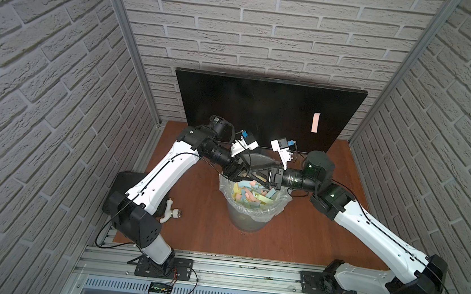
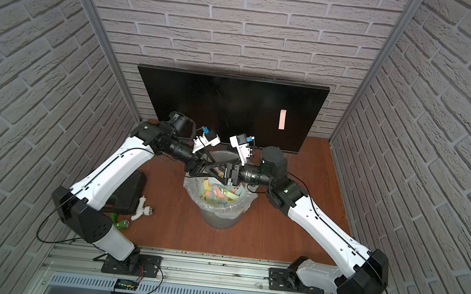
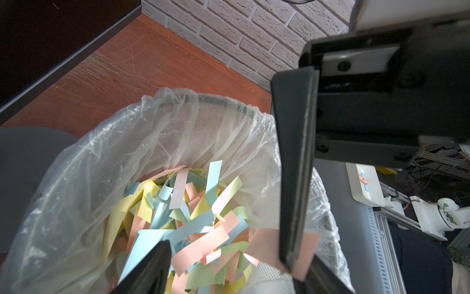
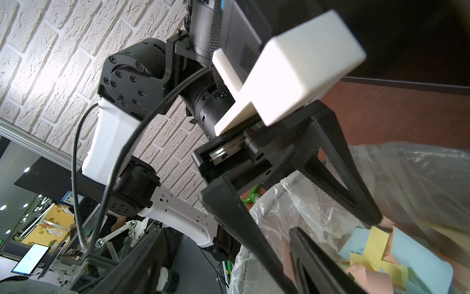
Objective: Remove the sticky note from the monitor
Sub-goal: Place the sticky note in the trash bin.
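Currently both jaws gape wide over the bin (image 1: 246, 222), 6 o'clock of the monitor (image 1: 247, 104), whose sticky note (image 1: 315, 122) sits at 3 o'clock.

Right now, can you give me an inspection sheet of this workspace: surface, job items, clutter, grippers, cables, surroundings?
Surface: brown wooden table, scratched near the monitor.
Job's things: monitor stands against the back wall; pink sticky note on its screen.
Clutter: lined bin full of coloured paper strips; white fitting, green fitting and black case by the left arm.
Grippers: left gripper and right gripper open, facing each other over the bin; loose pink note at a right fingertip, held or stuck unclear.
Cables: black cable loops along each arm.
Surroundings: brick-pattern walls, metal rail in front.
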